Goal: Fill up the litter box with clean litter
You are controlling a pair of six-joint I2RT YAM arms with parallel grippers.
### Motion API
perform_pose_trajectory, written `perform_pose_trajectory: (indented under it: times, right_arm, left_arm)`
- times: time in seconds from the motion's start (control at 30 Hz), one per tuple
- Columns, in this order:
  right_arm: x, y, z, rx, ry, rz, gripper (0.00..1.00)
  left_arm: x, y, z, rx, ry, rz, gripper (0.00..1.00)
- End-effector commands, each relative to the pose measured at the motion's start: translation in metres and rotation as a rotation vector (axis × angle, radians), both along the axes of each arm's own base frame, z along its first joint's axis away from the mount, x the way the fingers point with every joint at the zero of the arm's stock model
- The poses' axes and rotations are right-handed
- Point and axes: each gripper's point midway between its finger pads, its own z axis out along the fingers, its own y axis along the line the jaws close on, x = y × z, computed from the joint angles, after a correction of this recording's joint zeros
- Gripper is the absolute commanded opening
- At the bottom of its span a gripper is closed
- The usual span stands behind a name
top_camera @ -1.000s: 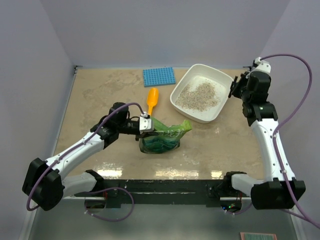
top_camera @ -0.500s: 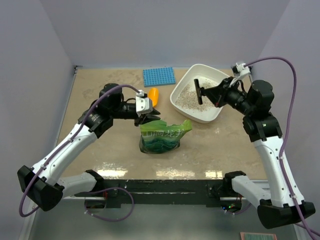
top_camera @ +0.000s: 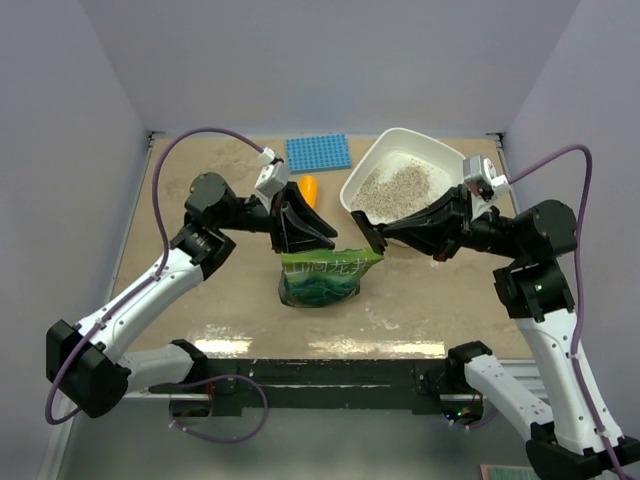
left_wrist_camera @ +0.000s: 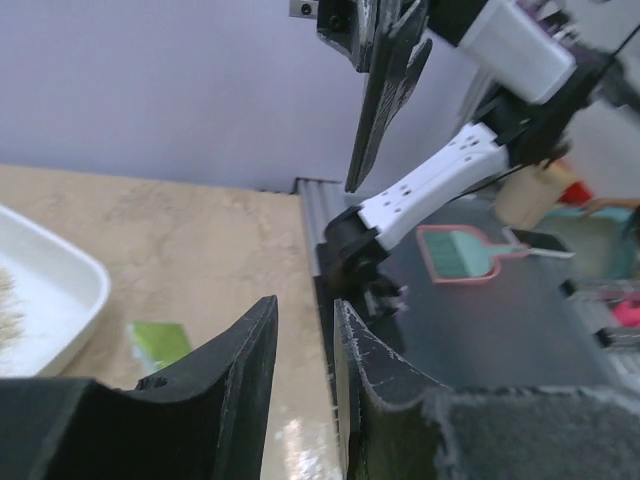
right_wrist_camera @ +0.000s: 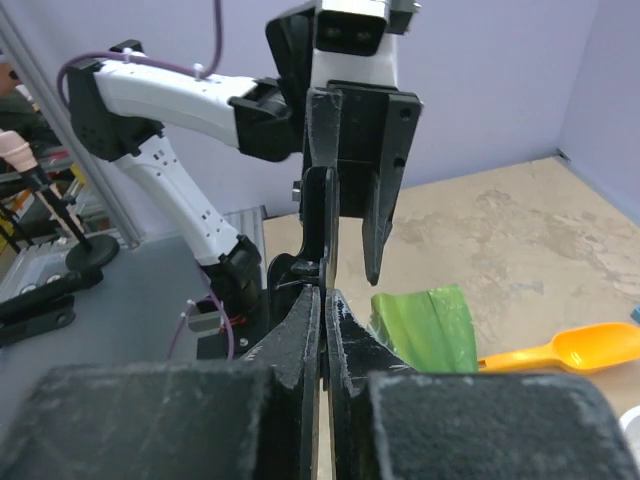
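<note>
The white litter box (top_camera: 421,138) stands at the back right, with a heap of beige clean litter (top_camera: 395,187) in it. A green foil bag (top_camera: 322,276) stands at the table's middle. My left gripper (top_camera: 322,241) hovers well above the bag's top, open a little with nothing between its fingers (left_wrist_camera: 250,350). My right gripper (top_camera: 389,226) reaches in from the right, tip by the bag's top right corner, shut on a thin black object. In the left wrist view the litter box (left_wrist_camera: 70,290) shows at the left edge.
An orange scoop (top_camera: 308,187) lies behind the left gripper, partly hidden by it. A blue studded mat (top_camera: 318,152) lies flat at the back. In the right wrist view the green bag (right_wrist_camera: 425,325) and the scoop (right_wrist_camera: 570,350) show on the right.
My left gripper has let go of the bag's top, risen and opened. My right arm has swung from the far right, across the litter box, to the bag's right corner.
</note>
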Motion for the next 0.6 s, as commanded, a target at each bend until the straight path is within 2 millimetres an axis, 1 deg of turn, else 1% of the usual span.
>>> perform_pose_trajectory:
  times: [0.0, 0.03, 0.1, 0.27, 0.33, 0.37, 0.43, 0.47, 0.53, 0.57]
  right_arm:
    - [-0.012, 0.005, 0.012, 0.028, -0.035, 0.075, 0.0]
    - [-0.012, 0.006, 0.013, 0.03, -0.035, 0.079, 0.0]
    - [-0.011, 0.008, 0.014, 0.034, -0.032, 0.081, 0.0]
    - [0.0, 0.025, 0.012, 0.049, 0.004, 0.088, 0.0]
    - [-0.001, 0.034, 0.01, 0.052, 0.013, 0.107, 0.0]
    - [0.0, 0.036, 0.013, 0.062, 0.008, 0.103, 0.0]
    - [-0.005, 0.041, 0.015, 0.067, 0.007, 0.123, 0.0]
    - [-0.002, 0.043, 0.013, 0.066, 0.017, 0.117, 0.0]
    - [-0.003, 0.046, 0.012, 0.065, 0.021, 0.124, 0.0]
    - [-0.003, 0.047, 0.011, 0.065, 0.02, 0.126, 0.0]
  left_arm:
    - [-0.038, 0.008, 0.039, -0.147, 0.011, -0.164, 0.34]
    - [-0.037, 0.007, 0.036, -0.148, 0.021, -0.167, 0.34]
    - [-0.041, 0.008, 0.039, -0.166, 0.017, -0.181, 0.34]
    - [-0.05, 0.01, 0.045, -0.196, 0.029, -0.222, 0.33]
    - [-0.05, 0.01, 0.044, -0.192, 0.037, -0.227, 0.33]
    - [-0.049, 0.009, 0.043, -0.19, 0.039, -0.225, 0.33]
    - [-0.049, 0.009, 0.041, -0.186, 0.035, -0.224, 0.33]
    - [-0.049, 0.009, 0.041, -0.183, 0.031, -0.222, 0.33]
    - [-0.048, 0.009, 0.041, -0.178, 0.026, -0.213, 0.33]
    - [-0.044, 0.007, 0.037, -0.164, 0.031, -0.201, 0.33]
